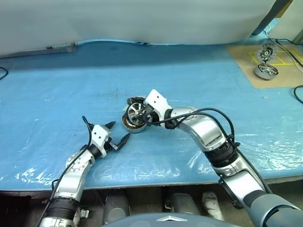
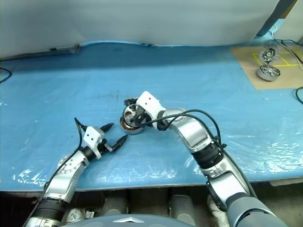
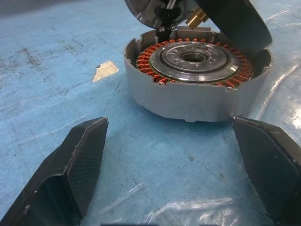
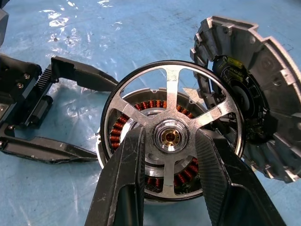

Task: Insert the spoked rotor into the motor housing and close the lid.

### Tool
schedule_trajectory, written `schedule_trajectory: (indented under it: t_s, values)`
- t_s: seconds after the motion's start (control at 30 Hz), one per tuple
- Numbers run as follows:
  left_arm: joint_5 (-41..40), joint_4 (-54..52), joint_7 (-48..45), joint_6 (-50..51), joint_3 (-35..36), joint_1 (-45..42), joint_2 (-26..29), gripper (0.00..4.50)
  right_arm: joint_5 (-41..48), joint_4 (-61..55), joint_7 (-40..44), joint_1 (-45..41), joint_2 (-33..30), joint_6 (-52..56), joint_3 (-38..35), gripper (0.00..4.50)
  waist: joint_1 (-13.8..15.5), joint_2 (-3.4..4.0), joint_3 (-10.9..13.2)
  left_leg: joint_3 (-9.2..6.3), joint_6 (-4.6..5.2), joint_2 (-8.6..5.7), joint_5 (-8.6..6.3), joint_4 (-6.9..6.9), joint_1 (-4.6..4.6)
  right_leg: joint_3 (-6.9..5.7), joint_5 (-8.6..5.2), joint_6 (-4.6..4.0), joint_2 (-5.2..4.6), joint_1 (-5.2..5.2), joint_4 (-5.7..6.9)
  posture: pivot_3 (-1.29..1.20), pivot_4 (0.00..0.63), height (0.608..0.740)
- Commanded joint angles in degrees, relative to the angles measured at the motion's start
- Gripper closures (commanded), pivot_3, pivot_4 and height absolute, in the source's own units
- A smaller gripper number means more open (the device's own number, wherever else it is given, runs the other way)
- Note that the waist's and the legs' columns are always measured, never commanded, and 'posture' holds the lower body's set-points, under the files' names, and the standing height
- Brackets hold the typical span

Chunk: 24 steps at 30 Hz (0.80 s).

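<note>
Gripping spoked rotor: right hand; left hand wide.

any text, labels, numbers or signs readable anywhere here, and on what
No readable text in any view.
Round grey metal motor housing with copper windings: no markings visible.
Flat shiny silver spoked rotor: bare metal, no lettering.
Grey ribbed lid: a small yellowish patch near its dark hub, too small to read.
Brown board with yellow lines: lines alone, no words.

A blue plastic sheet covers the table; two spare motor parts sit on brown cardboard.
</note>
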Motion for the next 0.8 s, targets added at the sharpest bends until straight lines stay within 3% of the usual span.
schedule_trajectory:
  t_s: [0.03, 0.23, 0.43, 0.67, 0.8]
  values:
    - [-0.41, -1.29, -0.13, -0.65, 0.08, -0.43, -0.05, 0.0, 0.3, -3.86, 0.47, 0.87, -0.25, 1.28, -0.16, 3.23, 0.01, 0.0, 0.0, 0.0, 0.0, 0.0, 0.0, 0.0, 0.0, 0.0, 0.0, 0.0, 0.0, 0.0, 0.0, 0.0, 0.15, 0.74]
    - [-0.41, -1.08, -0.25, -0.66, -0.01, -0.58, -0.12, 0.0, 0.89, -5.23, 0.29, 2.22, 1.1, 3.63, 0.3, 3.23, -0.01, 0.0, 0.0, 0.0, 0.0, 0.0, 0.0, 0.0, 0.0, 0.0, 0.0, 0.0, 0.0, 0.0, 0.0, 0.0, 0.15, 0.74]
    - [-0.35, -1.78, 0.06, 0.0, -0.1, -0.79, -0.2, 0.0, 0.17, -3.96, -2.29, 2.33, 3.39, 3.82, -1.28, 1.38, -0.05, 0.0, 0.0, 0.0, 0.0, 0.01, 0.0, 0.0, 0.01, 0.0, 0.0, 0.0, 0.0, 0.0, 0.01, 0.0, 0.15, 0.74]
    - [-0.47, -2.27, 0.12, 0.49, -0.11, -1.15, -0.18, 0.0, 1.64, -5.77, -3.03, 2.07, 4.46, 5.56, -4.17, 1.38, -0.02, 0.0, 0.0, 0.0, 0.0, 0.0, 0.0, 0.0, 0.01, 0.0, 0.0, 0.0, 0.0, 0.0, 0.01, 0.0, 0.15, 0.74]
    - [-0.5, -2.24, 0.03, 0.67, -0.08, -1.39, -0.18, 0.0, 1.94, -6.11, -4.23, 3.16, 5.25, 5.84, -5.0, 2.29, -0.02, 0.0, 0.0, 0.0, 0.0, 0.0, 0.0, 0.0, 0.01, 0.0, 0.0, 0.0, 0.0, 0.0, 0.01, 0.0, 0.15, 0.74]
